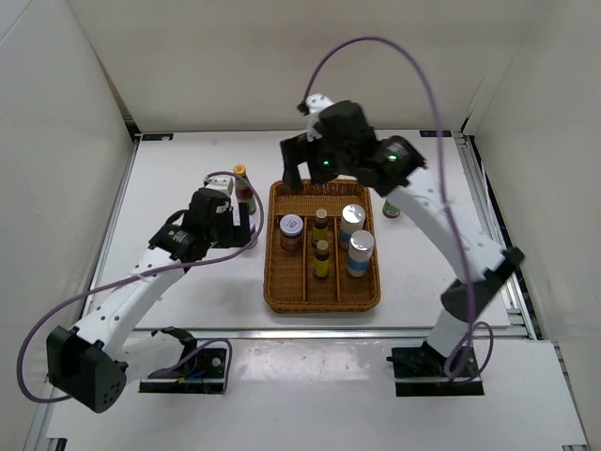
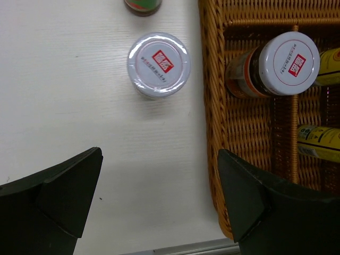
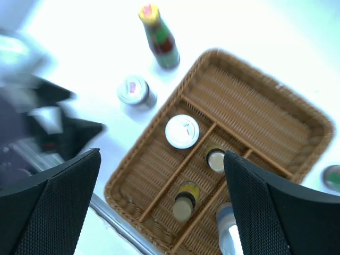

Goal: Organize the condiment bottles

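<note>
The wicker tray (image 1: 272, 256) holds a white-red-lidded jar (image 1: 292, 230), two small brown yellow-capped bottles (image 1: 321, 224) (image 1: 322, 256) and two silver-lidded shakers (image 1: 353, 219) (image 1: 361, 252). One tall red-green bottle (image 1: 243, 183) stands left of the tray and another (image 1: 391, 209) stands right of it. The second white jar (image 2: 158, 64) stands on the table by the tray's left wall and also shows in the right wrist view (image 3: 134, 90). My left gripper (image 2: 159, 196) is open and empty, short of that jar. My right gripper (image 3: 162, 202) is open and empty, high above the tray.
White walls enclose the table on three sides. A metal rail (image 1: 329, 334) runs along the table's near edge. The tray's left compartment (image 3: 159, 175) has bare weave in front of the jar. The left arm (image 1: 141, 282) reaches in from the near left.
</note>
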